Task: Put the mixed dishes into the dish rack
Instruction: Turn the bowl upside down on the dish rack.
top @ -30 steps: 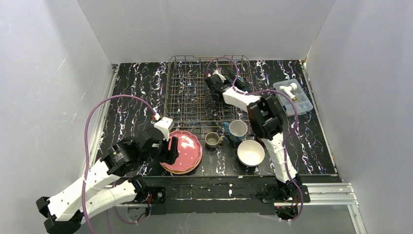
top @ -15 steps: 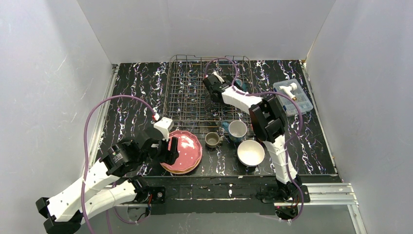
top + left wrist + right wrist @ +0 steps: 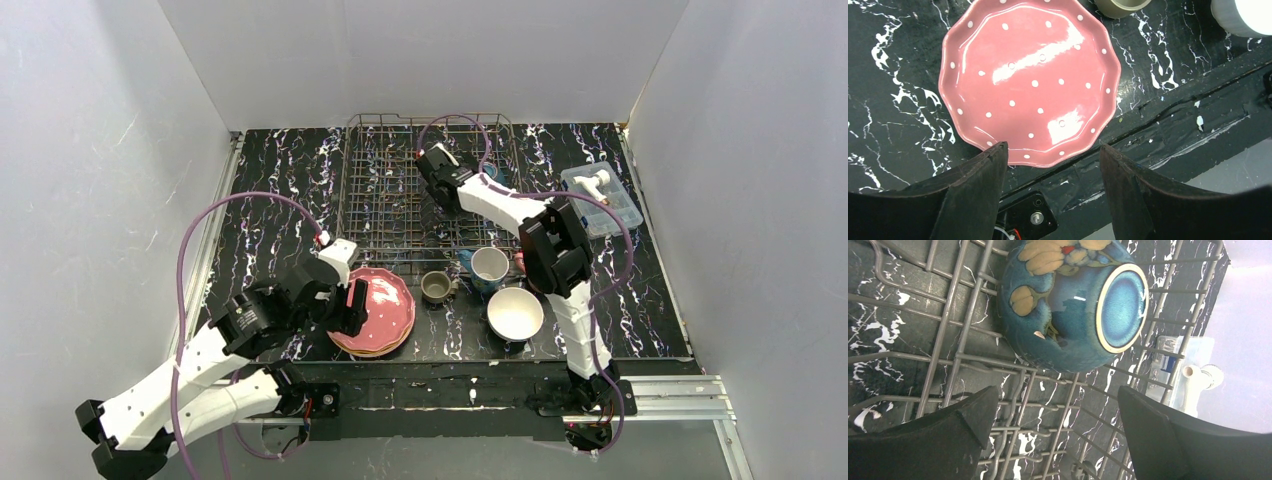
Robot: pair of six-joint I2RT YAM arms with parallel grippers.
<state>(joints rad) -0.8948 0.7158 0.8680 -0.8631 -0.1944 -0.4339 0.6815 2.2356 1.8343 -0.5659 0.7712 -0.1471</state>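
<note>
A pink dotted plate (image 3: 380, 305) (image 3: 1030, 80) tops a stack of plates at the near left of the table. My left gripper (image 3: 350, 306) (image 3: 1053, 150) hovers open at the stack's near-left edge, and the plate's rim shows between its fingers, not gripped. The dish rack (image 3: 390, 200) (image 3: 948, 315) stands at the back. A teal bowl (image 3: 490, 172) (image 3: 1073, 305) lies tipped inside it. My right gripper (image 3: 435, 178) (image 3: 1055, 395) hangs open over the rack just left of that bowl, holding nothing. In front of the rack stand a grey-olive mug (image 3: 436, 287), a blue mug (image 3: 487, 267) and a white bowl (image 3: 515, 313).
A clear plastic box (image 3: 602, 197) (image 3: 1183, 375) with a white item sits at the back right beside the rack. White walls close in the table on three sides. The arm bases and a metal rail (image 3: 660, 385) run along the near edge.
My right gripper has drawn slightly back and left from the teal bowl, its elbow swinging right. The left gripper has stayed by the plates, its jaws a touch wider.
</note>
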